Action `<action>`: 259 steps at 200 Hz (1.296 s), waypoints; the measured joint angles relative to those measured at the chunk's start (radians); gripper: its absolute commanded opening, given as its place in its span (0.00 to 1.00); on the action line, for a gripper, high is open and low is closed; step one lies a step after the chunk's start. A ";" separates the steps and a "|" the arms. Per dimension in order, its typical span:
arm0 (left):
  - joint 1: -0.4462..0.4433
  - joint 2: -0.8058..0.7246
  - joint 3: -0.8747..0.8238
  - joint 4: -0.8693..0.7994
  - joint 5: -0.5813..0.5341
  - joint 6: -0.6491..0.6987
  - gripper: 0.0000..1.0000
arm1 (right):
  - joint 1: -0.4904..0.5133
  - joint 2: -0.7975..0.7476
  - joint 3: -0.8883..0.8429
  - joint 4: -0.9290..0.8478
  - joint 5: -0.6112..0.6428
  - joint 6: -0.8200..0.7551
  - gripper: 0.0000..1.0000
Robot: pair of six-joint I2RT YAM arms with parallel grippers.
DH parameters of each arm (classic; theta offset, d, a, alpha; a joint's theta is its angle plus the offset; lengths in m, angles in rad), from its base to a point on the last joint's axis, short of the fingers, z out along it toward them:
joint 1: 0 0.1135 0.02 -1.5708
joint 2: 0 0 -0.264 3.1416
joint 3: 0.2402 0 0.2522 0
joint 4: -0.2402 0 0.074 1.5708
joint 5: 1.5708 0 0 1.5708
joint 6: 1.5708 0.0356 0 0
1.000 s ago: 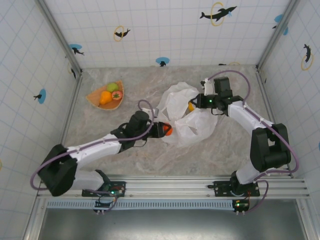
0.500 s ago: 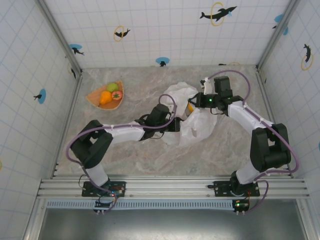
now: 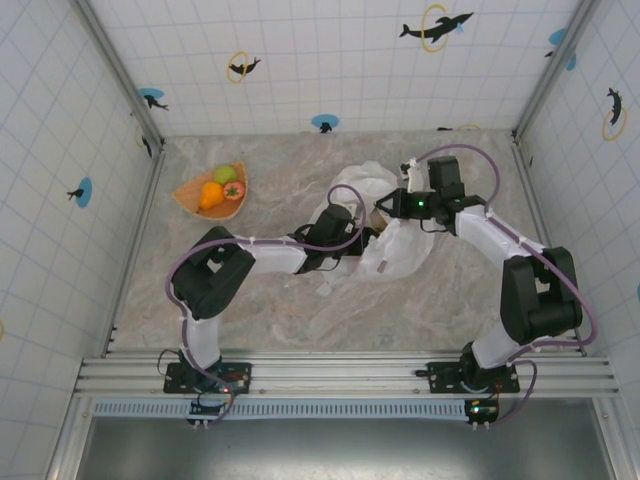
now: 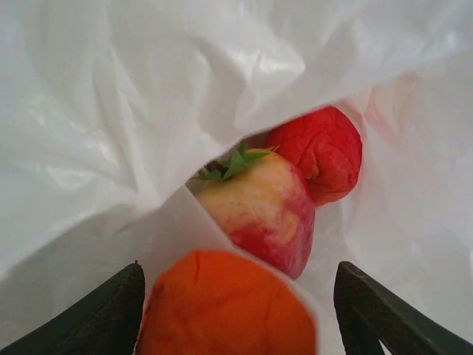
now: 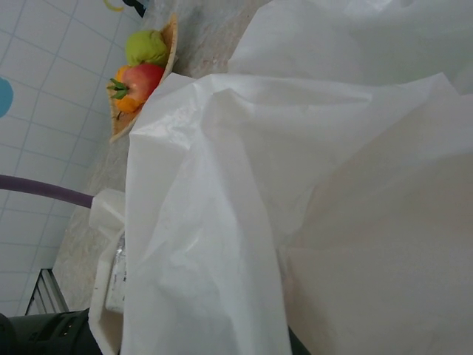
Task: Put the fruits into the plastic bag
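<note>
Left wrist: left tool stands apart around glossy orange fruit; light, slick, so you grip its middle. Right tool pinches flimsy plastic bag.

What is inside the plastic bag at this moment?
Inside the plastic bag the left wrist view shows an orange fruit nearest, a red-yellow fruit with green leaves, and a red fruit behind it. The bag's folds hide whatever lies deeper.

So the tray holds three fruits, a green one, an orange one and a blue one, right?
Not blue. The third fruit in the tray is red; the top view shows the red fruit beside the green fruit and the orange fruit.
</note>
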 measured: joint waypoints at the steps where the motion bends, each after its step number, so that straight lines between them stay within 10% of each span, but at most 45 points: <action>1: 0.000 0.000 0.000 0.000 -0.002 0.002 0.74 | -0.001 0.000 0.000 0.000 0.000 0.000 0.00; 259: 0.064 -0.480 -0.277 -0.293 -0.261 0.296 0.87 | -0.016 -0.002 -0.006 -0.042 0.055 -0.058 0.00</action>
